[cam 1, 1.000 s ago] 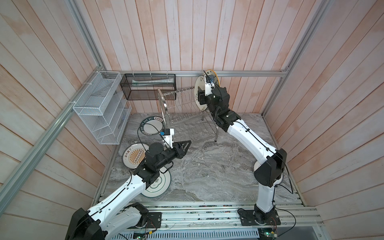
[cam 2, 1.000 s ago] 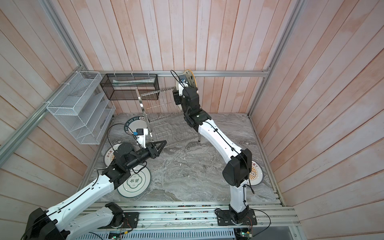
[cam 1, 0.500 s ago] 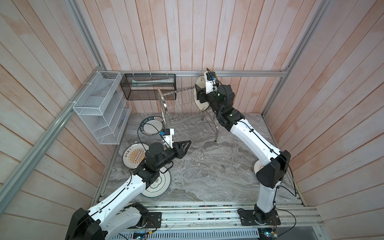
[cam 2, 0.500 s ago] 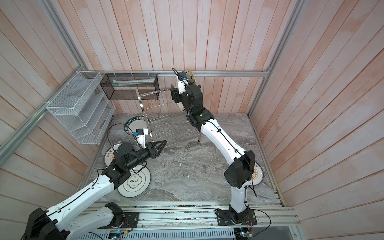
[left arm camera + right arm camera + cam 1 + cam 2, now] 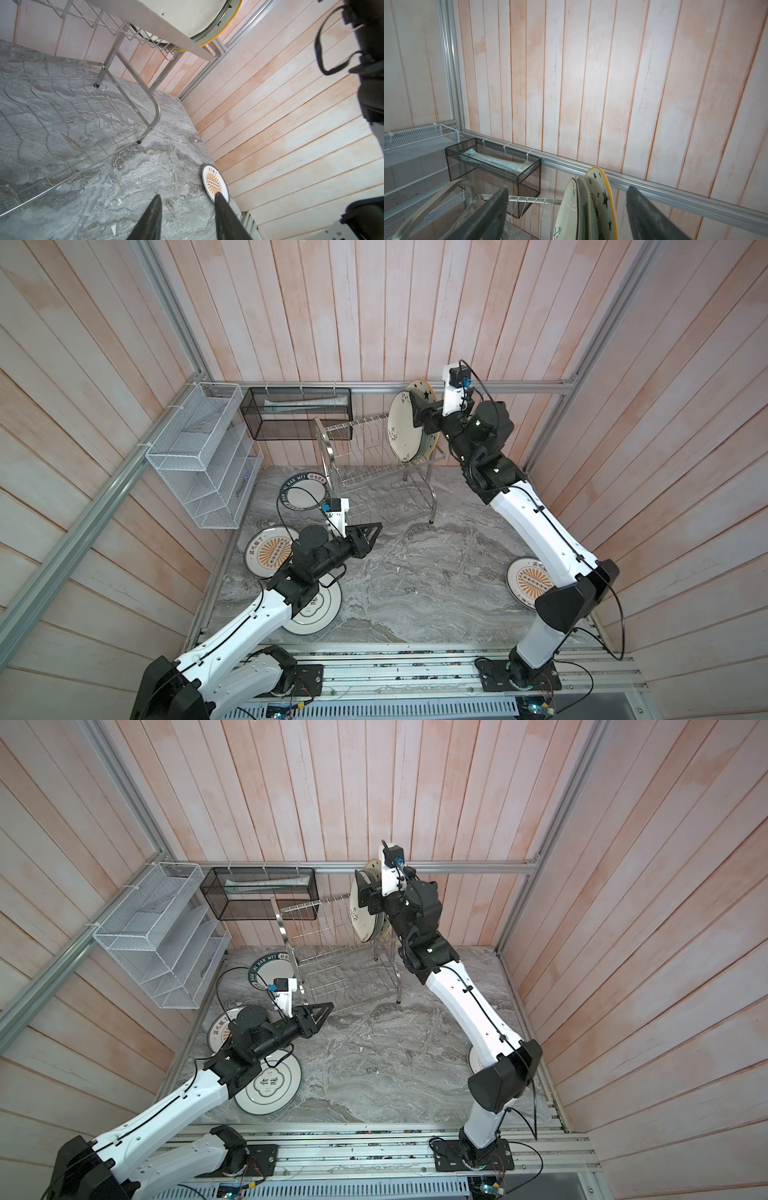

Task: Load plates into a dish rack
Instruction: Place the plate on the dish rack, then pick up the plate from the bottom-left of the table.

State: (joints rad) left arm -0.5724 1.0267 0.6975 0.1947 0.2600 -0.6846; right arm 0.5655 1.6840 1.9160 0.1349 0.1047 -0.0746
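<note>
Three plates (image 5: 401, 431) on edge in the dish rack (image 5: 365, 456), right gripper (image 5: 419, 414) spread over them.

From the right wrist alone: fingers (image 5: 492, 209) wide apart, flanking the rims without touching; yellow-rimmed star plate (image 5: 600, 197), a greyish plate (image 5: 581, 187), perhaps pale blue, a flower plate (image 5: 566, 207). From both top views: rack at the desk's (image 5: 415, 585) back edge, right arm reaching the upper tier's right end; left arm stretched low, left gripper (image 5: 372, 531) parted, holding nothing, before the rack. Flat on the desk: lettered plate (image 5: 301, 495) beside the rack, sunburst plate (image 5: 266, 553) at the left edge, second sunburst plate (image 5: 530, 578) at the right edge, green-ringed plate (image 5: 316, 610) front left.
</note>
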